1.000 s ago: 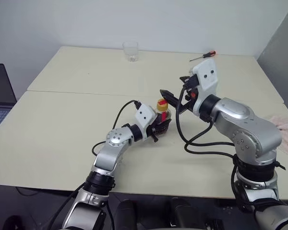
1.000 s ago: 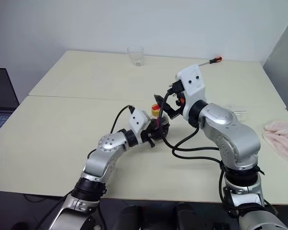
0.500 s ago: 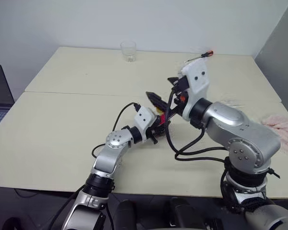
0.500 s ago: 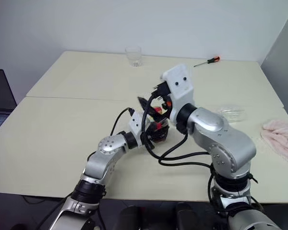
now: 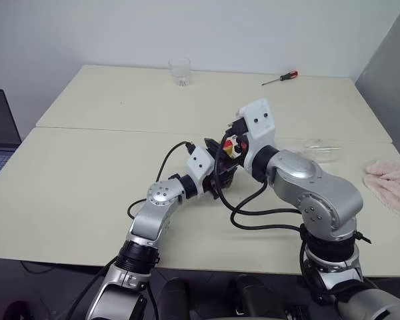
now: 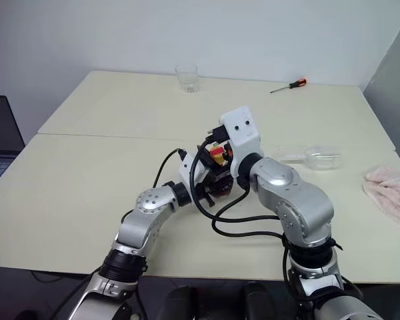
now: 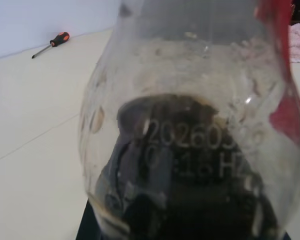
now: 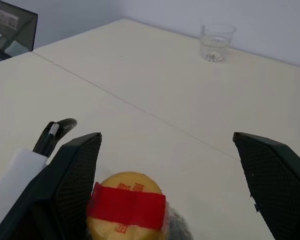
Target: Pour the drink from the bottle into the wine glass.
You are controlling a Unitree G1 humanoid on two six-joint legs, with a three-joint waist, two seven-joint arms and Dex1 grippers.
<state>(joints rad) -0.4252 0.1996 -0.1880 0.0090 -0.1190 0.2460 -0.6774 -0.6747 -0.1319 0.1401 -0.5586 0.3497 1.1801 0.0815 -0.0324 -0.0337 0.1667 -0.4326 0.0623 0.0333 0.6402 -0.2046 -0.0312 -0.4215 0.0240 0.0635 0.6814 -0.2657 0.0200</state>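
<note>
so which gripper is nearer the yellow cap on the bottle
Right. The right gripper has its jaws open on either side of the yellow cap, just above it. The left gripper is lower, shut on the bottle body.

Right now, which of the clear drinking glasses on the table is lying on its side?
The wine glass, lying on its side near the pink cloth, stem toward the arms. The tumbler stands upright at the table's far edge.
</note>
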